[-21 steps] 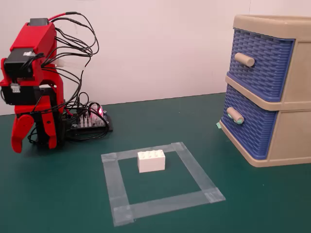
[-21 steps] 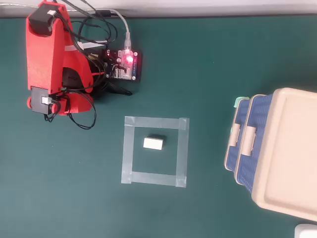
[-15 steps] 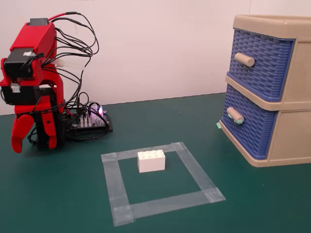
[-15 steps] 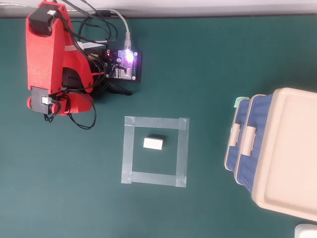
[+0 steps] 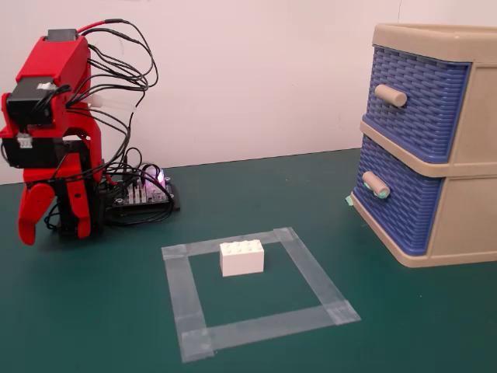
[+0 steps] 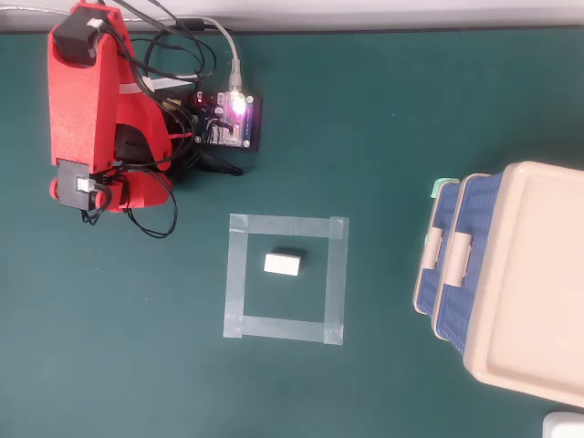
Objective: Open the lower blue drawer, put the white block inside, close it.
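The lower blue drawer (image 5: 392, 203) was seen shut in the beige cabinet (image 5: 466, 194), the folded red arm's gripper (image 5: 35, 217) was parked far left, jaws part open, and the white block (image 5: 241, 258) lay inside the tape square (image 5: 182, 299).

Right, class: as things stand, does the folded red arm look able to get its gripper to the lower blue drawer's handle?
Probably yes: nothing stands between the gripper and the lower blue drawer except the low white block. Whether it stretches that far cannot be told.
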You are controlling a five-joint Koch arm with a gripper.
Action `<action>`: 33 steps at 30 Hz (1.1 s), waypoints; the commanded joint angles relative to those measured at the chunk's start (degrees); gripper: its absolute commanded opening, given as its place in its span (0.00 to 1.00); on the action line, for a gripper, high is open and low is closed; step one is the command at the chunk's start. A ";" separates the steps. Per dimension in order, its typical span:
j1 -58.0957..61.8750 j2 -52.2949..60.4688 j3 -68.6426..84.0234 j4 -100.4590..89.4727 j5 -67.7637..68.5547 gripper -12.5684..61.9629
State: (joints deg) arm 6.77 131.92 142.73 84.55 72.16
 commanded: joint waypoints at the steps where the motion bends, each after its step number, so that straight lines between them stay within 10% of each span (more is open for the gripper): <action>1: 0.53 2.81 0.62 10.37 0.26 0.63; 13: 0.53 2.81 -0.88 10.46 0.35 0.62; 20: -4.04 -2.37 -28.92 18.46 3.87 0.62; 33: -74.53 -20.92 -47.37 -24.35 76.29 0.62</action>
State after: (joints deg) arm -65.30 111.36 96.33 70.40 142.29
